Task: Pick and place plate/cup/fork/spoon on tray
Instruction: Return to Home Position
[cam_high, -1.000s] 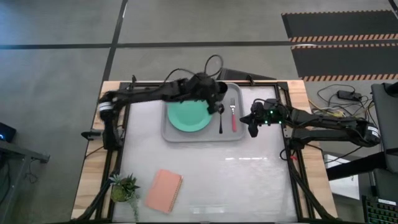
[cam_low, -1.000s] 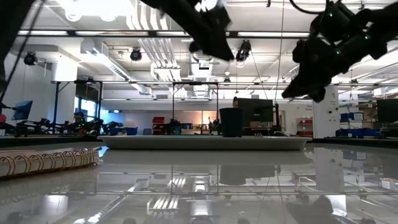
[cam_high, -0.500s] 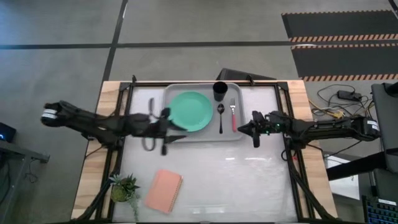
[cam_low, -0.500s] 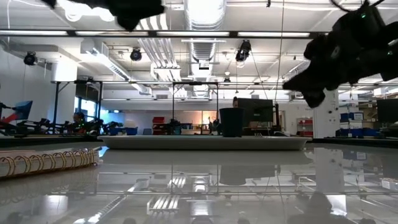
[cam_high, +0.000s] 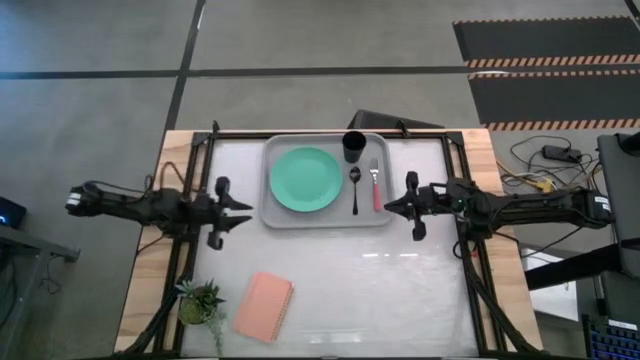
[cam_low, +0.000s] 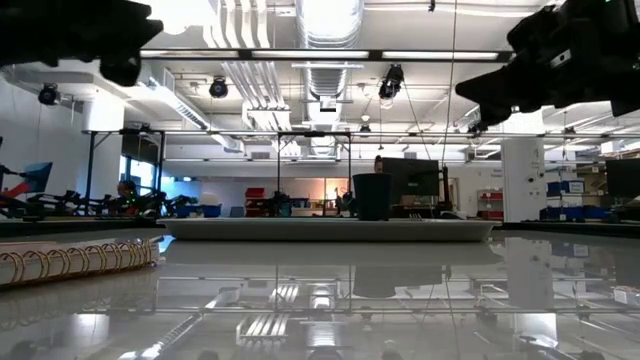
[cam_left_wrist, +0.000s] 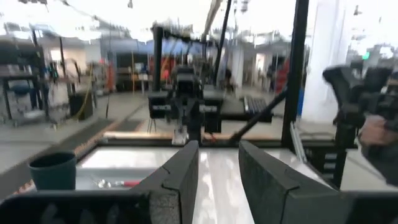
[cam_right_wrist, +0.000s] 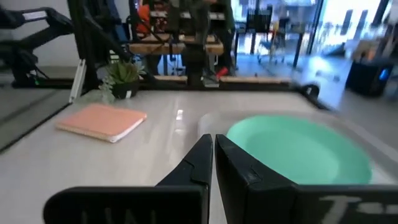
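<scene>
The light-grey tray (cam_high: 378, 215) lies at the table's far middle. On it rest the mint-green plate (cam_high: 305, 180), the dark cup (cam_high: 354, 147) upright at the far edge, the black spoon (cam_high: 354, 190) and the red-handled fork (cam_high: 376, 186). My left gripper (cam_high: 243, 212) is open and empty, level, left of the tray; its wrist view (cam_left_wrist: 219, 158) shows the gap between the fingers. My right gripper (cam_high: 388, 206) is shut and empty at the tray's right edge, pointing over the plate (cam_right_wrist: 292, 149).
A salmon-pink pad (cam_high: 264, 307) and a small potted plant (cam_high: 198, 300) sit at the table's near left. The pad's spiral binding (cam_low: 80, 260) shows at the left of the low view. Black frame rails (cam_high: 463, 200) run along the table's sides.
My left gripper has drawn back from above the cup on the tray toward the table's left edge and now hangs left of the tray. The cup stays upright on the tray. My right gripper has risen a little beside the tray's right edge.
</scene>
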